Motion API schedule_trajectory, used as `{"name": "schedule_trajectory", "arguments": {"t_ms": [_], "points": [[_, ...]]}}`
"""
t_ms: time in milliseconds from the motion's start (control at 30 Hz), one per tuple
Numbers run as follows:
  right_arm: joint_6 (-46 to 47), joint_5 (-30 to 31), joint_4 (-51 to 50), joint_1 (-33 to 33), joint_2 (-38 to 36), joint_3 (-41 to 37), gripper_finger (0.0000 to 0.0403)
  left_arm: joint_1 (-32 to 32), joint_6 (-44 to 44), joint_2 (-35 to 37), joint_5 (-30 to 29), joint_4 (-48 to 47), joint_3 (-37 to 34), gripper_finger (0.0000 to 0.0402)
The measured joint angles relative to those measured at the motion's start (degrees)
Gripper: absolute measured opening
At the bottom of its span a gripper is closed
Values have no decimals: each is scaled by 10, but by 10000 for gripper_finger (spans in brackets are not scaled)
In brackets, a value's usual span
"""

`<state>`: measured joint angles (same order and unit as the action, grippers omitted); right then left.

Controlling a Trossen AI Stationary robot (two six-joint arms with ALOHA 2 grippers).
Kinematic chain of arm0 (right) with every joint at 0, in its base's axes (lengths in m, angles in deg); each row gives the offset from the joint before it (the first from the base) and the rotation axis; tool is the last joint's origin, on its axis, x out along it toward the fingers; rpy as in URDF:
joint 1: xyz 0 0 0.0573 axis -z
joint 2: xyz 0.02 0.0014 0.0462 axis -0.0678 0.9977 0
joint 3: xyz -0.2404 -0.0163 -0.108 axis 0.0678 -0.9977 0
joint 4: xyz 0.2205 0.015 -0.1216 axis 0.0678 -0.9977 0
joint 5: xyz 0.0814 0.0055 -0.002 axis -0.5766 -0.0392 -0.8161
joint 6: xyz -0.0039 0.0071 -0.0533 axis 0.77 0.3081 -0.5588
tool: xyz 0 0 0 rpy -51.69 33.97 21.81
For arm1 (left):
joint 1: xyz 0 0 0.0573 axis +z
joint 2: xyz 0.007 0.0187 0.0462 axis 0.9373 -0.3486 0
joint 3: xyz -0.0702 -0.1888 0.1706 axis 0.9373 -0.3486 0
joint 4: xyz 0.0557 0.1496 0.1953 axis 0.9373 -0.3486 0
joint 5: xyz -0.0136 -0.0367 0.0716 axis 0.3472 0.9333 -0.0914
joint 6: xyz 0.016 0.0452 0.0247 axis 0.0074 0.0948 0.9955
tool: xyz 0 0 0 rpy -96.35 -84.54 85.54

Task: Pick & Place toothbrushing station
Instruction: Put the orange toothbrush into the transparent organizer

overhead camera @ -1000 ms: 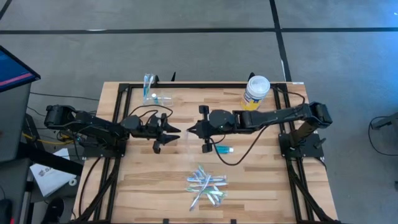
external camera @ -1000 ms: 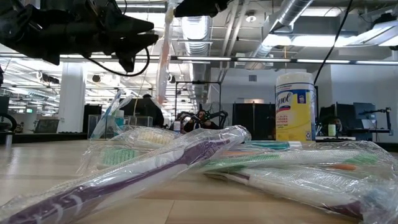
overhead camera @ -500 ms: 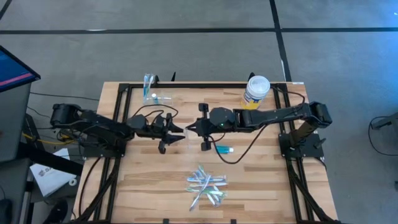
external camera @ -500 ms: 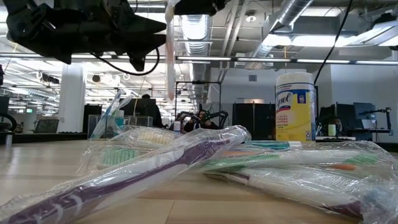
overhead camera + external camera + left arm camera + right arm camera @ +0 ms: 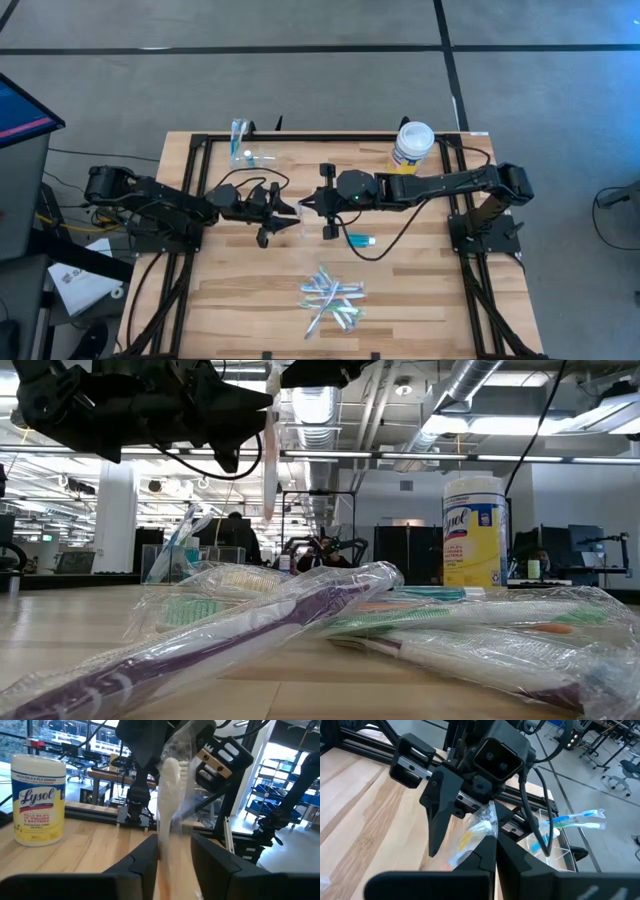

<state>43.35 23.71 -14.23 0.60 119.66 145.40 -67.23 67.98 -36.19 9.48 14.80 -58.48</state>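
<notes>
A slatted wooden table (image 5: 240, 300) stands in an open workshop. Above its middle, the right gripper (image 5: 322, 203) pinches a wrapped toothbrush (image 5: 167, 795) by one end. The left gripper (image 5: 283, 208) straddles its handle, fingers half spread. It looks light, stiff inside slippery crinkling film; best gripped mid-handle.

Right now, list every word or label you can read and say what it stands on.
"Lysol": on the yellow-labelled wipes canister.
"KILLS COLD & FLU VIRUSES": on the white band above it.
"DISINFECTING WIPES": small print under the brand, only just legible.
Remaining small print on the canister: too blurred to read.
Wrapped toothbrushes: no readable text.
</notes>
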Motion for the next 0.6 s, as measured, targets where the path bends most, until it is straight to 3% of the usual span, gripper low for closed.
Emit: {"name": "schedule_trajectory", "arguments": {"t_ms": [233,600], "points": [[2,0,1,0,0,0,0,0,1,0,-11,1,0,16],[-2,0,-1,0,0,0,9,0,2,0,-28,2,0,6]]}}
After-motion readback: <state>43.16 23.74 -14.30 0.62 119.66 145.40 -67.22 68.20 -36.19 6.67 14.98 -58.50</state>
